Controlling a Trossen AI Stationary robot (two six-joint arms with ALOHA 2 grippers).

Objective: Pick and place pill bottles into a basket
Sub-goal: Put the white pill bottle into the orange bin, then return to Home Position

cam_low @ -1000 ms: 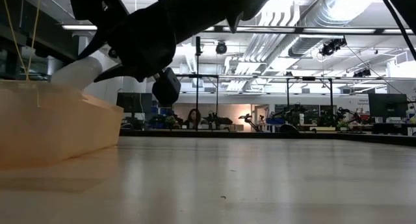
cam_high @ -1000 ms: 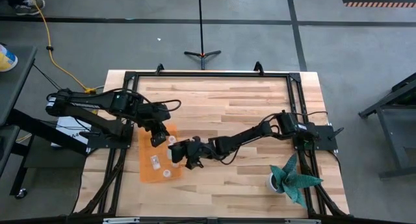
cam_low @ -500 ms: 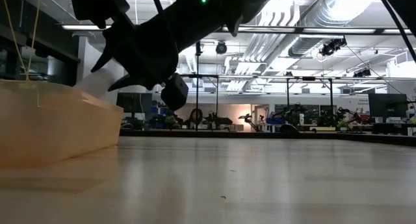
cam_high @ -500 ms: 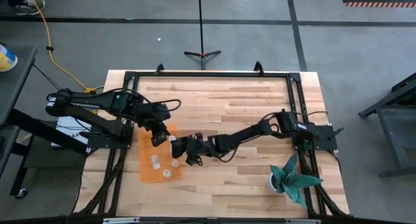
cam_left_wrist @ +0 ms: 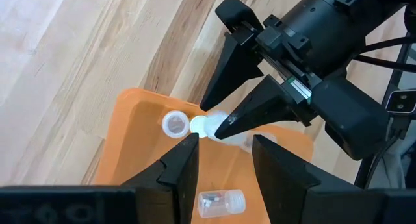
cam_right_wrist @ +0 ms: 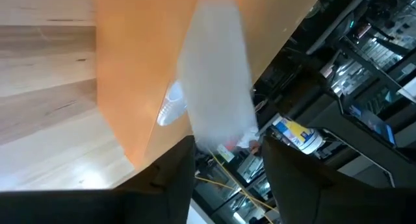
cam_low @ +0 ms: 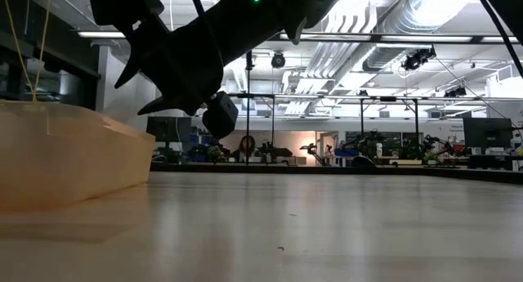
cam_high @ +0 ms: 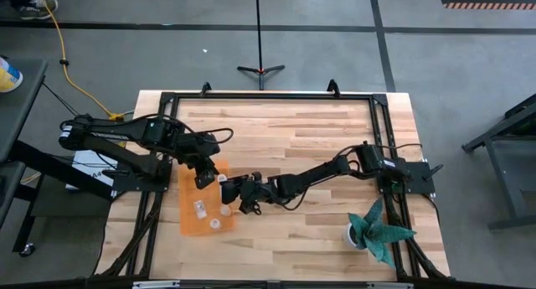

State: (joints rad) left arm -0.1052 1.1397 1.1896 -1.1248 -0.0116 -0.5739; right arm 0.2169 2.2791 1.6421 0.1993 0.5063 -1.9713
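Translucent orange basket near the surface's left edge; white-capped pale pill bottles; black claws; pale striped wood grain; teal plant, white pot.

Robotics lab, exposed ceiling ducts, rows of robot rigs (far back), concrete floor

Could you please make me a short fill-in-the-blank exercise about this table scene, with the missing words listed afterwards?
1. The basket is translucent and ___ in colour.
2. The left gripper hangs open and empty above the ___.
3. The potted plant stands at the table corner nearest the ___ arm's base.
4. At the tip of the right gripper, over the basket's edge, is a white pill ___.

Missing words: orange; basket; right; bottle
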